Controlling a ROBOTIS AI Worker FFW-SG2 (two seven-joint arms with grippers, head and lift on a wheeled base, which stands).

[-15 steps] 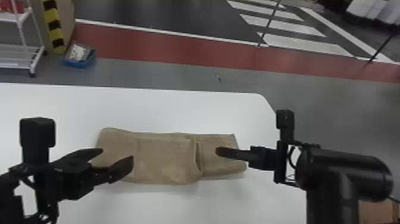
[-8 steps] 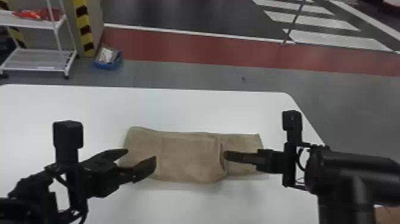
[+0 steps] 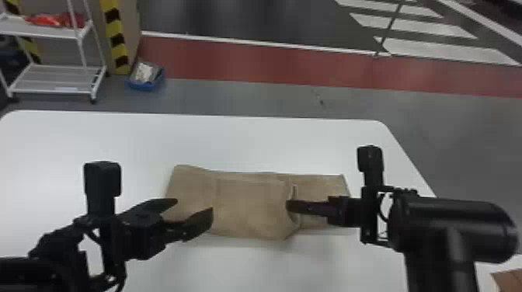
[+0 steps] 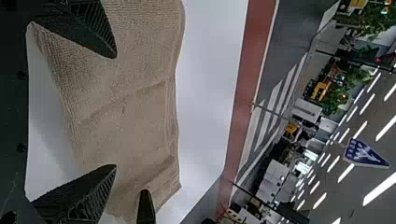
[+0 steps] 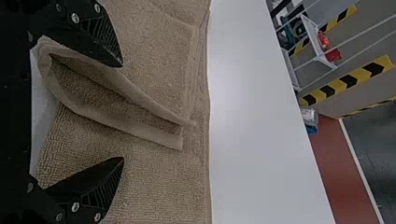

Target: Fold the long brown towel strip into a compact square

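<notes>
White-framed shelf rack (image 3: 50, 79), red items (image 3: 54, 19) on its upper shelf: on the floor, well beyond the left hand and off to its left. Next, a yellow-and-black striped post (image 3: 116, 39), then a small blue bin (image 3: 144, 83), both well beyond the same hand.

Left hand, two flat black fingers (image 3: 195, 205): wide apart, nothing between them, tips over the left end of the long brown towel strip (image 3: 248, 205).

Towel runs rightward from there across the white tabletop (image 3: 233, 143), between the two hands and on below the right one. Folded part lies over the middle; its loose edges, slightly parted, sit at the right hand's tips. A flatter length continues to the right beneath that hand.

Right hand, also black and two-fingered (image 3: 289, 205): wide, as the right wrist view shows, towel edges between the fingers but not pinched. Contact with the cloth: cannot tell.
</notes>
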